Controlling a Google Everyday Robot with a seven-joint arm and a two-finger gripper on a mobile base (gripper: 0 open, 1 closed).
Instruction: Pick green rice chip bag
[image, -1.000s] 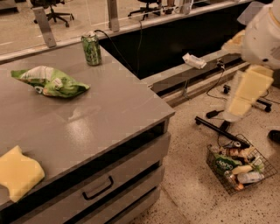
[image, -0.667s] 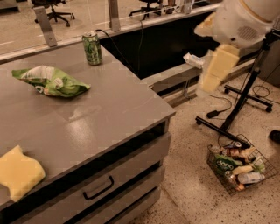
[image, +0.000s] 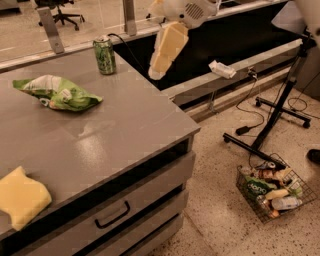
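The green rice chip bag (image: 57, 93) lies flat on the grey counter (image: 125, 125), at its back left. It is bright lime green with white patches and pointed ends. My gripper (image: 159, 67) hangs from the white arm at the top of the view, cream-coloured and pointing down and left. It hovers above the counter's far right edge, right of the green drink can (image: 104, 55). It is well to the right of the bag, apart from it, and holds nothing that I can see.
A pale-yellow sponge (image: 20, 198) lies at the counter's front left corner. Drawers (image: 112, 215) are under the counter. On the floor to the right stand a wire basket of snacks (image: 272, 192) and a black tripod stand (image: 285, 107). A white object (image: 221, 69) rests on the ledge.
My arm and gripper have swung left and up, from beside the tripod on the right to above the counter's far right edge. The bag, can and sponge have not moved.
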